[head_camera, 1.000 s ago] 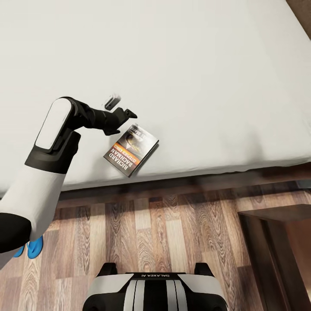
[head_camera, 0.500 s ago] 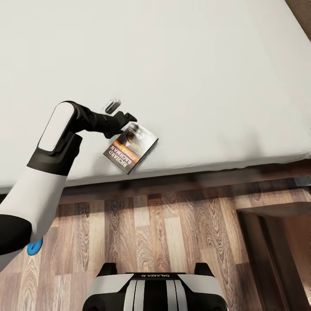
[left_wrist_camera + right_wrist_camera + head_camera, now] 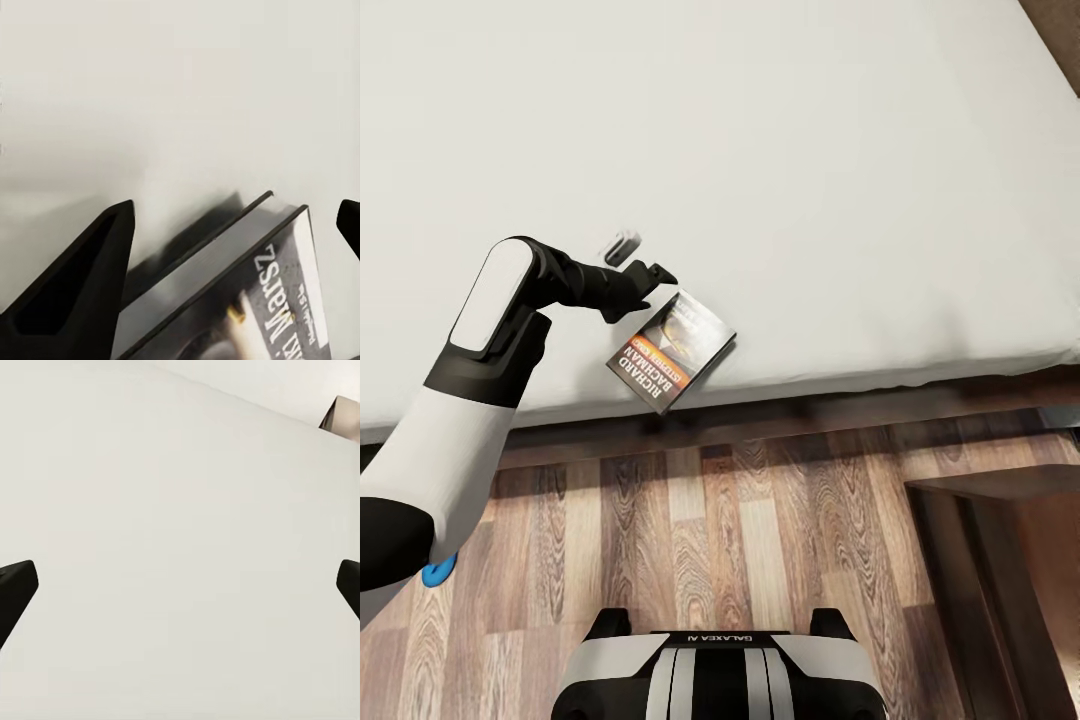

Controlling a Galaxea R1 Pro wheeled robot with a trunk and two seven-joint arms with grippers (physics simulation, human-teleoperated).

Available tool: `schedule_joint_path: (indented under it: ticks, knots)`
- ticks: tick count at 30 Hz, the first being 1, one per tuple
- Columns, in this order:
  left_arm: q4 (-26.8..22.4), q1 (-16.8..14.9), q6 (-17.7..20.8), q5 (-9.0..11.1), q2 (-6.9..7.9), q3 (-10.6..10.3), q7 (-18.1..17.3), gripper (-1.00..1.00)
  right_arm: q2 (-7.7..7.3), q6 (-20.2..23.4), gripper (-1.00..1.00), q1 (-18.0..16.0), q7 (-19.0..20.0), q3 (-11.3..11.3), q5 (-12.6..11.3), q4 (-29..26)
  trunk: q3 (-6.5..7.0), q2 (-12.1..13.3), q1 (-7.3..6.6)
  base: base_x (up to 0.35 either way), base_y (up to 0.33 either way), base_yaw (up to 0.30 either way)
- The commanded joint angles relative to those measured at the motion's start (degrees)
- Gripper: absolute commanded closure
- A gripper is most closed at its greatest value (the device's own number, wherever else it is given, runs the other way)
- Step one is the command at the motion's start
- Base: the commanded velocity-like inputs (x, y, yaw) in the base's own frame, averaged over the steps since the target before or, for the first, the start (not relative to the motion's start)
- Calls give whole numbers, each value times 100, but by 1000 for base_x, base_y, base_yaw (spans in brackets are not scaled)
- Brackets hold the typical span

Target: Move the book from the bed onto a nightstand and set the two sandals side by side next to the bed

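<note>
**Black left gripper poised at the book's far corner**

Black two-finger left gripper (image 3: 643, 274): jaws spread, nothing held. In the left wrist view the fingers (image 3: 82, 285) stand wide apart with the book's upper edge between them, though contact cannot be confirmed.

Book (image 3: 672, 350): dark cover, orange band, white lettering; lies flat on the bed (image 3: 810, 150) near its front edge, turned diagonally, one corner almost at the mattress lip. Gripper sits just beside the book's far corner.

Step in hand, as judged: securing the book for transfer to the nightstand (image 3: 1000, 560), whose dark top shows beyond the wooden floor (image 3: 740, 520) on the robot's right. A thin book lying flat offers little to pinch; sliding it slightly past the mattress edge, or tipping one edge up, would likely give the fingers purchase. Close squarely across the thickness, not a corner.

Left arm: white forearm rising from the lower left, bent sharply at the wrist, black wrist section reaching level toward the book.

Right gripper (image 3: 180, 585): fingers spread, facing plain white surface.

Blue sandal (image 3: 436, 572): sliver on floor behind left arm.
</note>
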Motion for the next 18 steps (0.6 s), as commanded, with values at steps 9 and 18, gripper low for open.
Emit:
schedule_joint_path:
  ticks: [9,18]
  knots:
    - [-9,-5,10,55,9,-6,55,-100,-8,41,-100,-7,-31,6,-57,-1,-3,-1,0,-6,-2,0]
    - [-19,-2,10,59,12,10,55,-100,-5,41,-100,-7,-31,6,-51,-1,-3,-1,0,-99,-49,0]
